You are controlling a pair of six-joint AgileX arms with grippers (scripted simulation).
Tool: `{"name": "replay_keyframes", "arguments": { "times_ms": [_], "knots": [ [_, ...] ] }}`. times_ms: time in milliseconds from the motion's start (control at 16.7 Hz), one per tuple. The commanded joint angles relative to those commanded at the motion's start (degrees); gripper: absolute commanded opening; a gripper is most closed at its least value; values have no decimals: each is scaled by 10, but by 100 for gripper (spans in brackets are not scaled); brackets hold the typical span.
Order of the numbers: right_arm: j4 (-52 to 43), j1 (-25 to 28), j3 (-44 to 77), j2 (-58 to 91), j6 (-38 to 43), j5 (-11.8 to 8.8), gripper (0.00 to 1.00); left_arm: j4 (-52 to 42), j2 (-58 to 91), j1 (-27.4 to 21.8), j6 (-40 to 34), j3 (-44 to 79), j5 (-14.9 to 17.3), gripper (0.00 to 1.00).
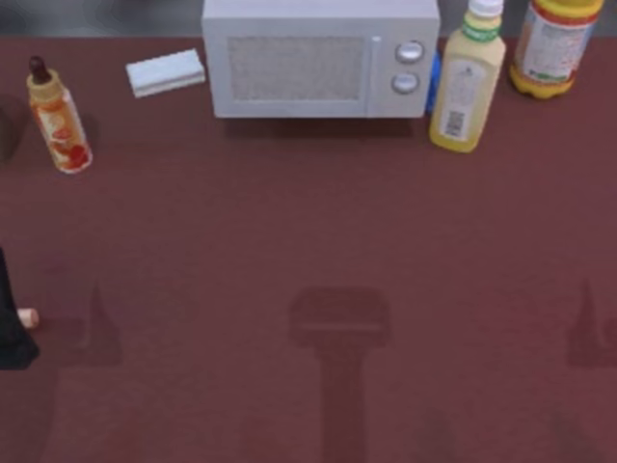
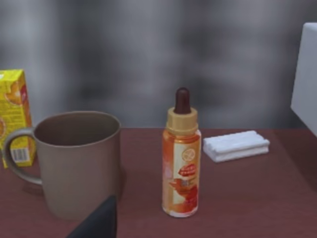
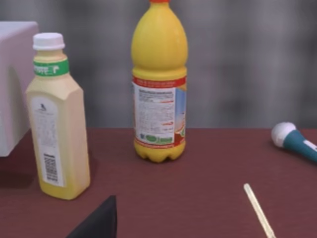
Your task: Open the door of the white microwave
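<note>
Two round silver knobs (image 1: 409, 66) sit on the side panel of the boxy white microwave (image 1: 321, 56), which stands at the far edge of the dark red table (image 1: 308, 270), around the middle of its width. Its flat white door (image 1: 295, 69) with the grey speckled mesh window lies flush against the front, closed.

Just to the left of the oven lies a small white ribbed block (image 1: 166, 71). Farther left stands a small orange dropper bottle with a dark brown cap (image 1: 58, 116). In the left wrist view a tan mug with a handle (image 2: 74, 161) stands beside that bottle, with a yellow carton (image 2: 14, 115) behind it. Just right of the oven stands a pale yellow bottle with a white cap (image 1: 467, 79), and beyond it a taller yellow-orange bottle with a printed label (image 1: 551, 43).

Only a dark part of the left arm (image 1: 12, 323) shows at the table's left edge; whether either gripper is spread or pressed together cannot be told.
</note>
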Motion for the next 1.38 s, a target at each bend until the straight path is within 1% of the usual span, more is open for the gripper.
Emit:
{"name": "replay_keyframes", "arguments": {
  "times_ms": [120, 240, 360, 480, 720, 1140, 1380],
  "knots": [
    [0, 0, 0, 0, 0, 0, 100, 0, 0, 0, 0, 0, 0, 100],
    [0, 0, 0, 0, 0, 0, 100, -3, 18, -10, -3, 17, -8, 100],
    [0, 0, 0, 0, 0, 0, 100, -10, 60, -32, -11, 55, -28, 100],
    [0, 0, 0, 0, 0, 0, 100, -19, 126, -63, -25, 114, -56, 100],
    [0, 0, 0, 0, 0, 0, 100, -35, 329, -145, -67, 278, -130, 100],
    [0, 0, 0, 0, 0, 0, 100, -50, 776, -309, -164, 625, -274, 100],
    [0, 0, 0, 0, 0, 0, 100, -62, 995, -391, -210, 790, -347, 100]
  ]
}}
